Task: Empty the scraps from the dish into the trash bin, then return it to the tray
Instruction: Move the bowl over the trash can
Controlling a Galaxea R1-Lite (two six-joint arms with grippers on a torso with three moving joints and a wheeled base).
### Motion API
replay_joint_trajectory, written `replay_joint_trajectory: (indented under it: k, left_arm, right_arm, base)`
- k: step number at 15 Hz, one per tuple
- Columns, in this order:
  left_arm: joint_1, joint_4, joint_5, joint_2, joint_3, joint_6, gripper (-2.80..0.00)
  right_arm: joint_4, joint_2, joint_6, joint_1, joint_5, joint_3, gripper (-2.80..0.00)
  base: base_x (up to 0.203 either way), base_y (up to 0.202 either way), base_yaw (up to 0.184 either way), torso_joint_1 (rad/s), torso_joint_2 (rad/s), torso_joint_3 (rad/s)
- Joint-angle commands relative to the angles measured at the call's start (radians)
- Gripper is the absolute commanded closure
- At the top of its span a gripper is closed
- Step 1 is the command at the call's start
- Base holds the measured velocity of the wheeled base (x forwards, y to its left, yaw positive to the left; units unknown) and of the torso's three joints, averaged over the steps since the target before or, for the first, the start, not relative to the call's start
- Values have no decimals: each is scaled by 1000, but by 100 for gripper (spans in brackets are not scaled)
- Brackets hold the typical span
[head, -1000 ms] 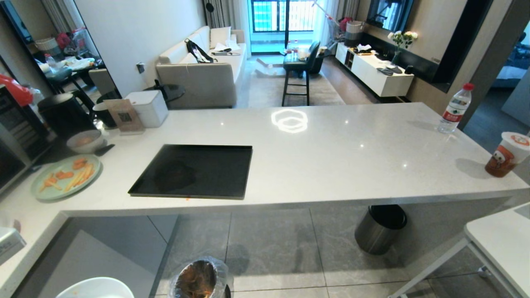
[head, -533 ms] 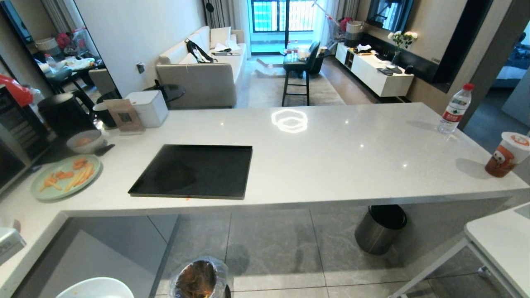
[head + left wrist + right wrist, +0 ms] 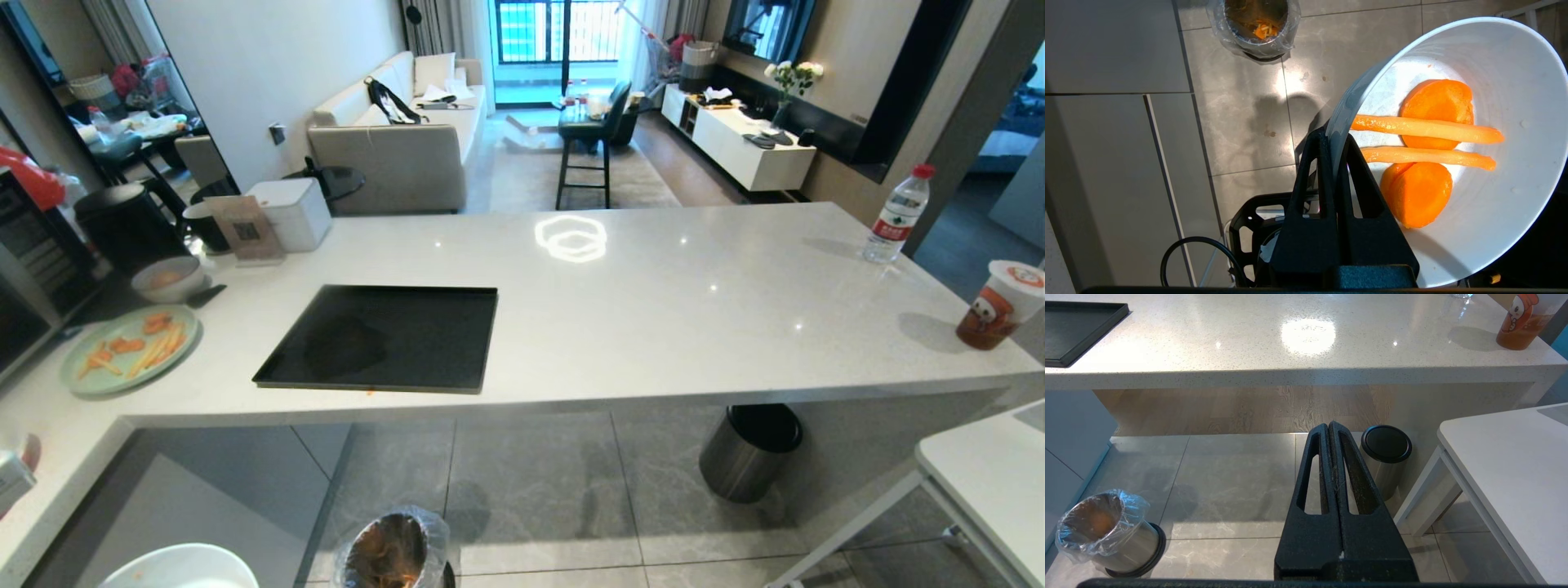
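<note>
Here the left gripper [image 3: 1334, 139] pinches the rim of the dish [image 3: 1515, 73], with the scraps [image 3: 1429, 143] inside. The trash bin [image 3: 1257, 24] stands apart on the floor. The right gripper [image 3: 1329, 428] hangs clenched, empty.

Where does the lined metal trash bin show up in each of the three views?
Head view: trash bin at the bottom edge, on the floor, right of the dish.
Left wrist view: at the top edge, scraps visible inside.
Right wrist view: lower left corner.
Shared landmark: its crinkled clear liner; the black tray also shows in the head and right wrist views.
</note>
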Motion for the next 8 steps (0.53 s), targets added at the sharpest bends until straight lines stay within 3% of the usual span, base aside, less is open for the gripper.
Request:
replay_joint_trajectory:
  k: [1, 8]
  left_arm:
    - [0, 4, 3, 0, -4, 2, 0]
    - [-1, 9, 23, 9, -1, -5, 0]
  right_arm:
    - [0, 0, 0, 0, 1, 0, 0]
    - [0, 0, 0, 0, 1, 0, 0]
  base:
    - [0, 0, 0, 0, 0, 0]
    - [0, 0, 0, 0, 0, 0]
